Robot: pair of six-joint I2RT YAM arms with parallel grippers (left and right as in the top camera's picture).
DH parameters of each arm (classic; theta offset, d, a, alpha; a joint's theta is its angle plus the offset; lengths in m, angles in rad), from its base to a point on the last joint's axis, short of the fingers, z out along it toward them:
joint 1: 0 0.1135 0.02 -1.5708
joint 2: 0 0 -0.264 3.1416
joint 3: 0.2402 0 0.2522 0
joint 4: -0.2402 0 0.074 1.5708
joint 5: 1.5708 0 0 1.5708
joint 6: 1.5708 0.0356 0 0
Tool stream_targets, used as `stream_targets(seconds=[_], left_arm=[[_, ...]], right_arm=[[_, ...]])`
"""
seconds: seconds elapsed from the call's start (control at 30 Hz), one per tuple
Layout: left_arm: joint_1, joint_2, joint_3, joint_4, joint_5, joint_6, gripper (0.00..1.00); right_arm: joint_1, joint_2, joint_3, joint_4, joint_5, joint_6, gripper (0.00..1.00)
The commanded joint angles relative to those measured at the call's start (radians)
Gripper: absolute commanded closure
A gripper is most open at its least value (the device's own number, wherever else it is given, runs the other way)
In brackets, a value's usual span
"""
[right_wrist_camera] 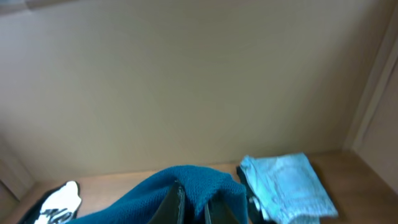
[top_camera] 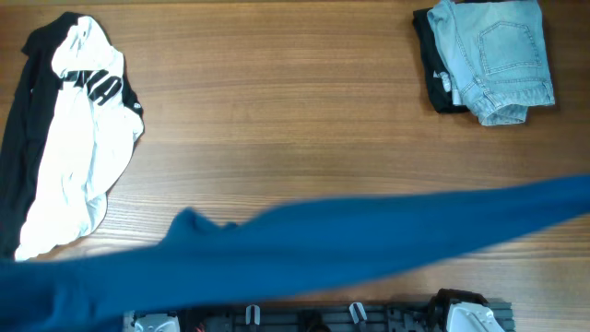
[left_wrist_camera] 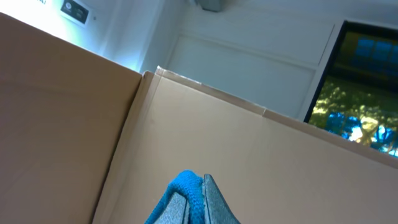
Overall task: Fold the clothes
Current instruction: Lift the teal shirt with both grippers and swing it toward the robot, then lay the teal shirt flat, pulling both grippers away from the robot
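The deep-blue shirt (top_camera: 304, 249) is stretched in a long blurred band across the front of the table, held up off it from left edge to right edge. Neither gripper shows in the overhead view. In the left wrist view my left gripper (left_wrist_camera: 200, 190) is shut on a fold of the blue shirt (left_wrist_camera: 186, 186). In the right wrist view my right gripper (right_wrist_camera: 194, 202) is shut on the blue shirt (right_wrist_camera: 186, 180). The white top with black stripes (top_camera: 88, 157) lies on a black garment (top_camera: 23, 138) at the left. Folded pale denim jeans (top_camera: 493, 60) lie at the back right.
The wooden table (top_camera: 277, 111) runs between the piles. A dark garment (top_camera: 429, 69) lies under the jeans. Brown cardboard walls (left_wrist_camera: 217, 137) surround the workspace. The jeans (right_wrist_camera: 283, 186) and the white top (right_wrist_camera: 59, 205) also show in the right wrist view.
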Motion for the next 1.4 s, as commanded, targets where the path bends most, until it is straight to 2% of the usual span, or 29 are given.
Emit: stream_targets(seconds=[0.0,0.2,0.5,0.67,0.97,1.13,1.37], left_arm=[[0.005,0.055,0.0,0.006,0.002,0.019,0.96],[0.005,0.203,0.0,-0.062,0.002,0.015,0.96],[0.005,0.606,0.0,-0.106,0.003,0.011,0.96],[0.005,0.833,0.0,-0.003,0.049,0.011,0.96],[0.005,1.231,0.0,0.295,0.174,0.011,0.96],[0.003,1.389,0.0,0.438,0.211,0.002,0.96],[0.003,1.454,0.0,0.534,0.262,-0.018,0.96]], right_arm=[[-0.008,0.057,-0.067,0.006,0.04,-0.02,0.96],[-0.008,0.185,-0.148,0.006,0.016,-0.041,0.96],[-0.005,0.578,-0.158,0.042,-0.048,-0.081,0.96],[0.039,0.826,-0.158,0.199,-0.058,-0.084,0.96],[0.062,1.195,-0.158,0.513,-0.055,-0.044,0.96],[0.066,1.303,-0.158,0.641,-0.054,-0.044,0.96],[0.082,1.37,-0.158,0.73,-0.055,-0.044,0.96]])
